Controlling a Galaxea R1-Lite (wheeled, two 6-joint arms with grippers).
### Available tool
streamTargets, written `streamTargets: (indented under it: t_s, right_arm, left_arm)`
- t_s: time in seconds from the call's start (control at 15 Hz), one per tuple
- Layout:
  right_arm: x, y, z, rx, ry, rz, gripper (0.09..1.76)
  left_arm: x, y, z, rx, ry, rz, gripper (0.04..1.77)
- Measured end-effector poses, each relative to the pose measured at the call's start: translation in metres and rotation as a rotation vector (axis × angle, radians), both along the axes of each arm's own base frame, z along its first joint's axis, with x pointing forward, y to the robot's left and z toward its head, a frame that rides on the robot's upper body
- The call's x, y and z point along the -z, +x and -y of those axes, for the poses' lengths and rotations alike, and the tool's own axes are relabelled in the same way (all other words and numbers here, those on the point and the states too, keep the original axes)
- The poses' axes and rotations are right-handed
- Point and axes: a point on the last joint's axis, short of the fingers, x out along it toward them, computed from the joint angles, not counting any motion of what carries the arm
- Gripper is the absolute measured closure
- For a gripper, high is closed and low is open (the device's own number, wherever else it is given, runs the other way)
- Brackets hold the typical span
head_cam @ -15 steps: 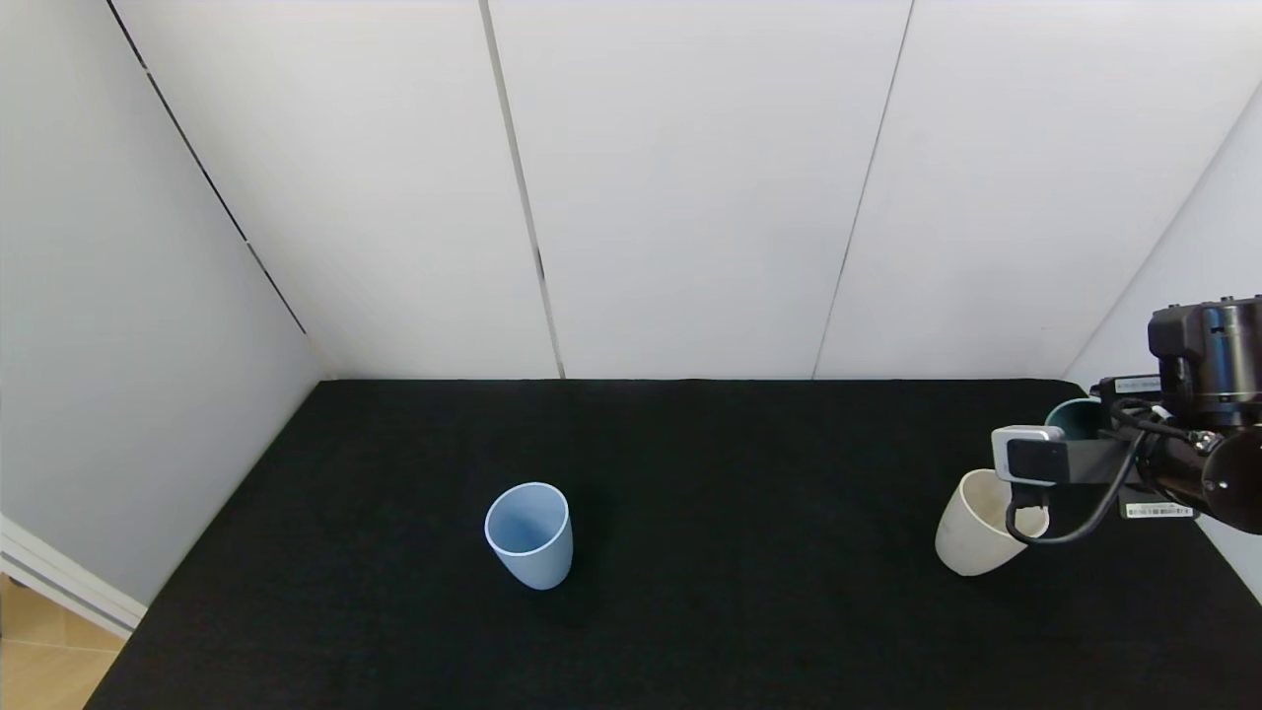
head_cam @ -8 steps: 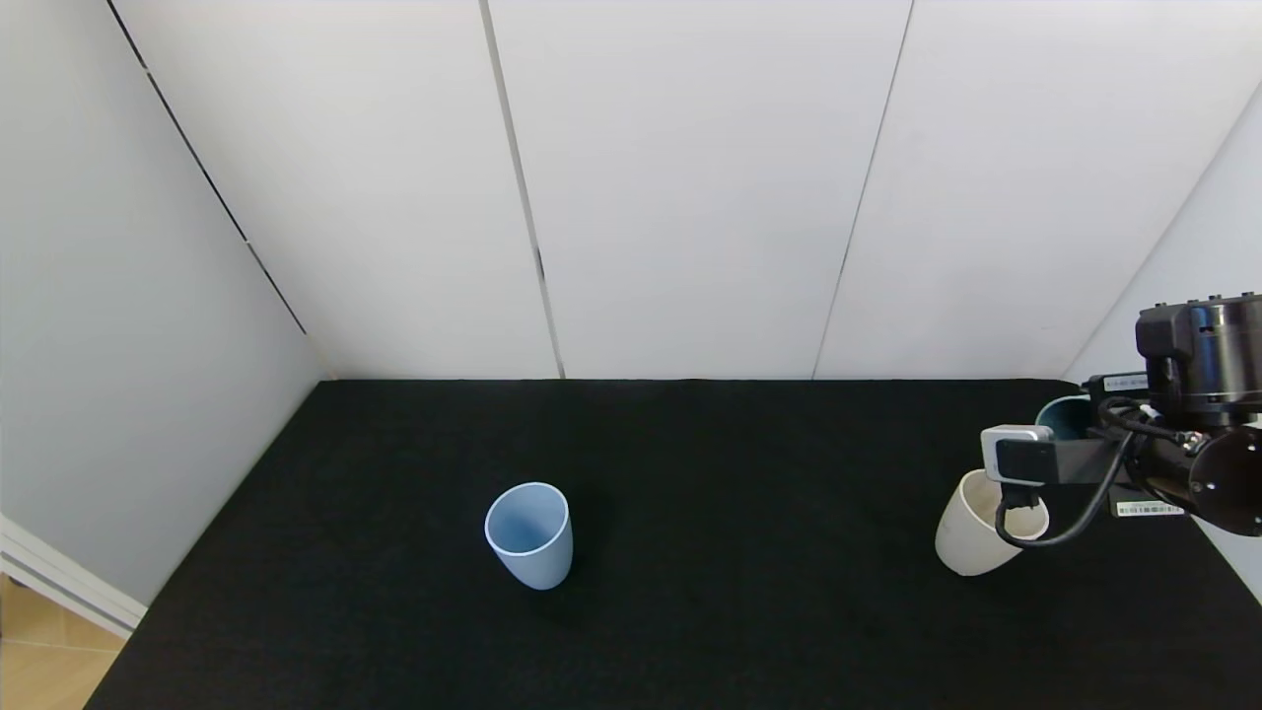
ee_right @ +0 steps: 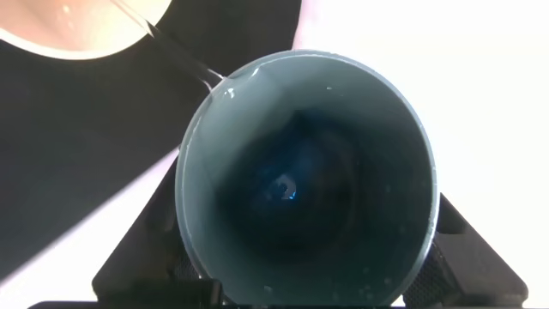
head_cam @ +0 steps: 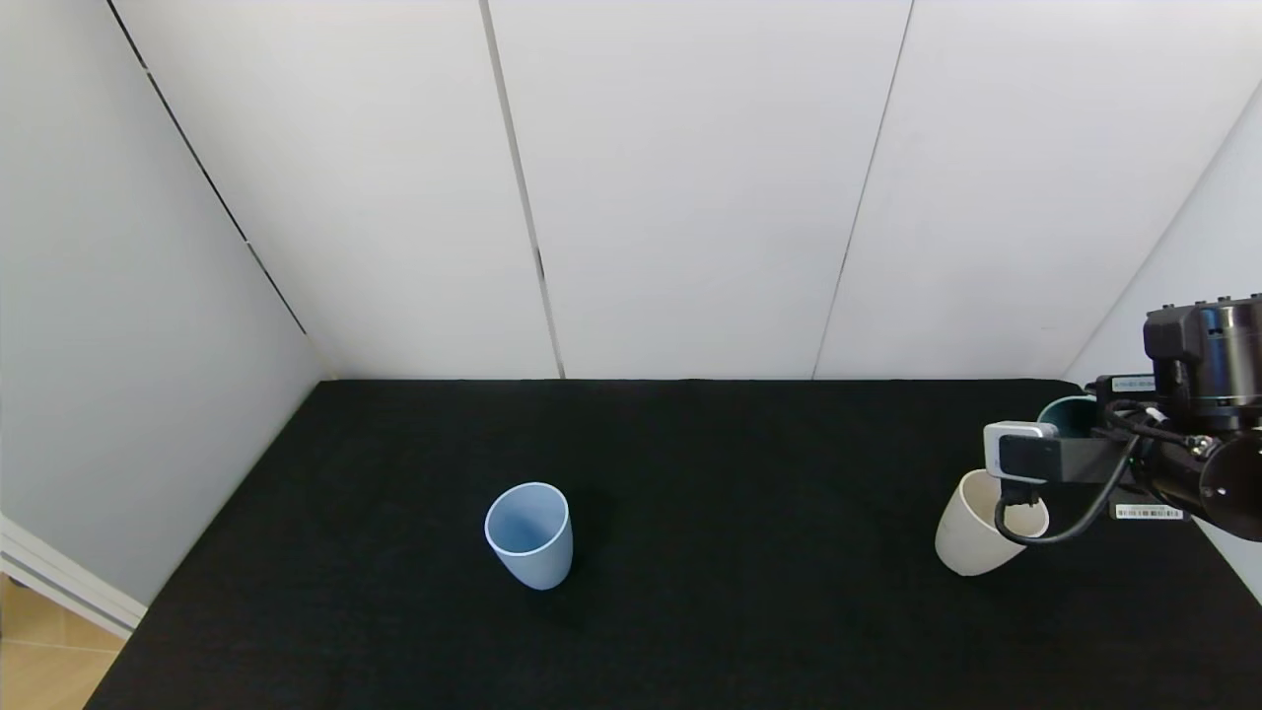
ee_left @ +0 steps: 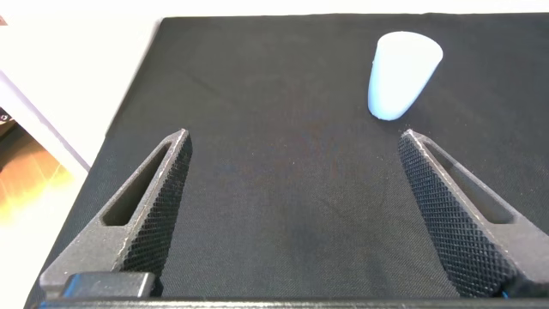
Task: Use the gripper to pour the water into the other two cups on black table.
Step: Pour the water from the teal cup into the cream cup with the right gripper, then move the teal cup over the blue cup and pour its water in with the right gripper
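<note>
Left gripper point(ee_left: 292, 215): out of the head view, well above the near left of the black table point(head_cam: 690, 473); fingers wide apart, empty; idle

Blue cup point(head_cam: 529, 533): upright, left of centre, well apart from the arm; same spot as a second ago; shows pale in the left wrist view point(ee_left: 401, 73); no water visible in it, so judged still to be filled

Beige cup point(head_cam: 976, 537): near the right edge, upright, rim partly behind the camera module point(head_cam: 1025, 452); unmoved over the last second

Right gripper point(ee_right: 300, 283): far right, just above and beyond the beige cup, clamped on the teal cup point(head_cam: 1075, 416). Over the last second the module edged left, then back slightly right – a small adjustment only, the tilt being held

Water: a thin clear stream point(ee_right: 184, 56) leaves the teal cup's lip point(ee_right: 227, 81) and runs to the beige cup's inside point(ee_right: 81, 21), where droplets glint; a dark pool sits deep in the teal cup

Reading: first pour under way, arm nearly steady; enough must be kept back for the blue cup
</note>
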Motion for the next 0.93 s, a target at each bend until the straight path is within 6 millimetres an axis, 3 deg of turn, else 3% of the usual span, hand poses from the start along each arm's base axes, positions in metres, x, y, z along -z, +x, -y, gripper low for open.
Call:
streamTargets:
  t_s: [0.47, 0.93]
  right_arm:
    - [-0.002, -0.011, -0.008, 0.006, 0.397, 0.097, 0.62]
    - [-0.023, -0.017, -0.073, -0.160, 0.571, 0.154, 0.62]
  left_arm:
    - [0.000, 0.000, 0.000, 0.000, 0.000, 0.000, 0.09]
    - [0.000, 0.000, 0.000, 0.000, 0.000, 0.000, 0.09]
